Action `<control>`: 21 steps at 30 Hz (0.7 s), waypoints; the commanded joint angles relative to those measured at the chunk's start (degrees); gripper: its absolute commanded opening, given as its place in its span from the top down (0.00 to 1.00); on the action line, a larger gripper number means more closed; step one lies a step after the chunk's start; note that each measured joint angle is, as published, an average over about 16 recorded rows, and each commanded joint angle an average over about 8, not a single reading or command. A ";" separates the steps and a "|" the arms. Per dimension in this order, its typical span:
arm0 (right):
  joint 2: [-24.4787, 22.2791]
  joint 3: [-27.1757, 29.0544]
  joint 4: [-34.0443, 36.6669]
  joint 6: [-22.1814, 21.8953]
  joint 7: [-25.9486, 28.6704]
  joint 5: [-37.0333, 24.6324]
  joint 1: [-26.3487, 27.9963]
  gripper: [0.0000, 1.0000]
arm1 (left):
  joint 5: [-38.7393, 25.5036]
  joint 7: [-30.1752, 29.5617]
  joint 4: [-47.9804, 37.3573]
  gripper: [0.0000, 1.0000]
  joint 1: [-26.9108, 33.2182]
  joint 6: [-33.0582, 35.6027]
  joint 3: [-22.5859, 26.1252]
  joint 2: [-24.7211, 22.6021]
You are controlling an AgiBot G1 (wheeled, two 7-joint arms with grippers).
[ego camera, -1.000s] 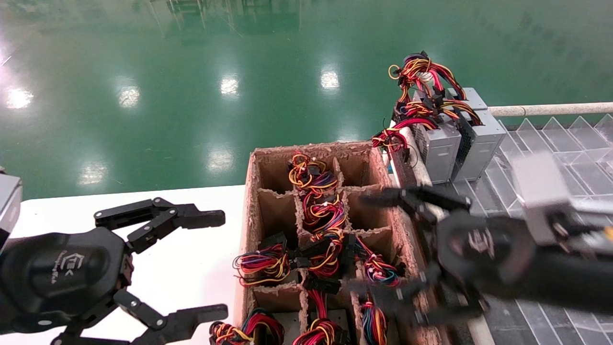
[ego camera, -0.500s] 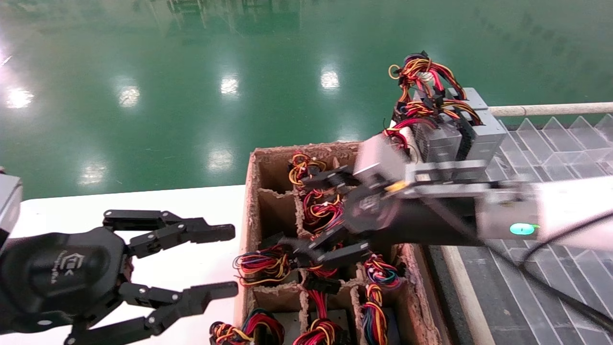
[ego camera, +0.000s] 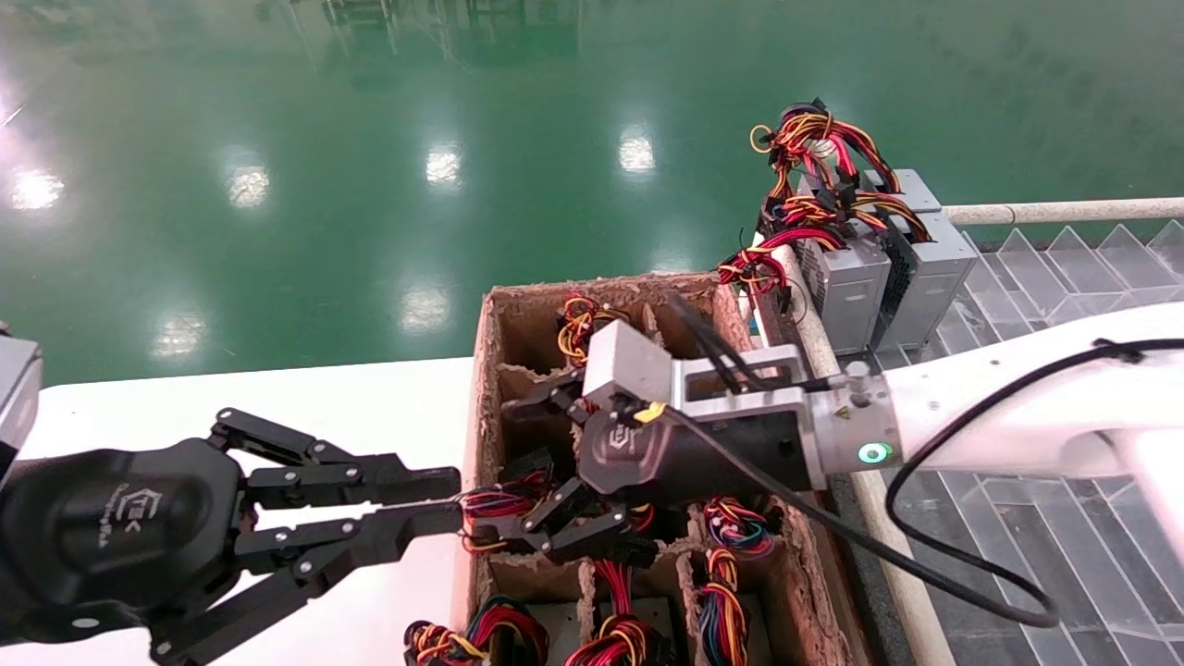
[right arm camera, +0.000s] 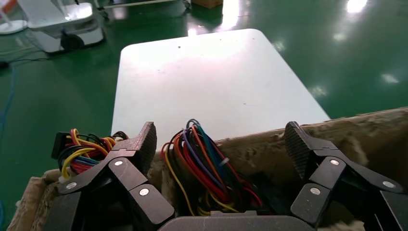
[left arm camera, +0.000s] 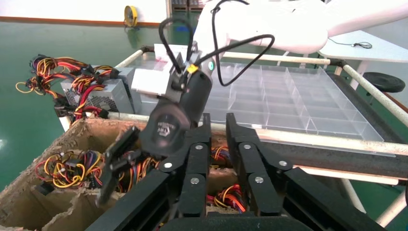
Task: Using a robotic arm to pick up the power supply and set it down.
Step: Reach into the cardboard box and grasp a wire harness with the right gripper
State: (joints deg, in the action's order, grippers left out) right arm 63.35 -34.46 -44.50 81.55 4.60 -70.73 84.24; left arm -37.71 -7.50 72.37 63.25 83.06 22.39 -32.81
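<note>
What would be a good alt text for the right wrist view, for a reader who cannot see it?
The right gripper hangs with its black fingers spread wide on either side of a bundle of red, yellow and blue wires in a brown cardboard divider box. Beyond the box lie a white table and a glossy green floor.

Brown divider box (ego camera: pixel 490 333), grey power supply (ego camera: pixel 846 287)

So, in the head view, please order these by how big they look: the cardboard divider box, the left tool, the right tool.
1. Cardboard divider box, clearly largest.
2. Left tool: it sits very near the camera, so its apparent size may mislead.
3. Right tool, open over a bundle of coloured wires in the box.
</note>
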 commanded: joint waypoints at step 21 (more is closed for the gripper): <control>5.37 -1.86 15.54 3.97 -8.15 -1.55 3.35 1.00 | 0.00 0.00 0.00 1.00 0.00 0.00 0.01 0.00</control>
State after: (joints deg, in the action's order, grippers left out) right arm 68.63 -36.25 -29.05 85.43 -3.51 -72.21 87.56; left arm -37.71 -7.49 72.37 63.25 83.06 22.39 -32.81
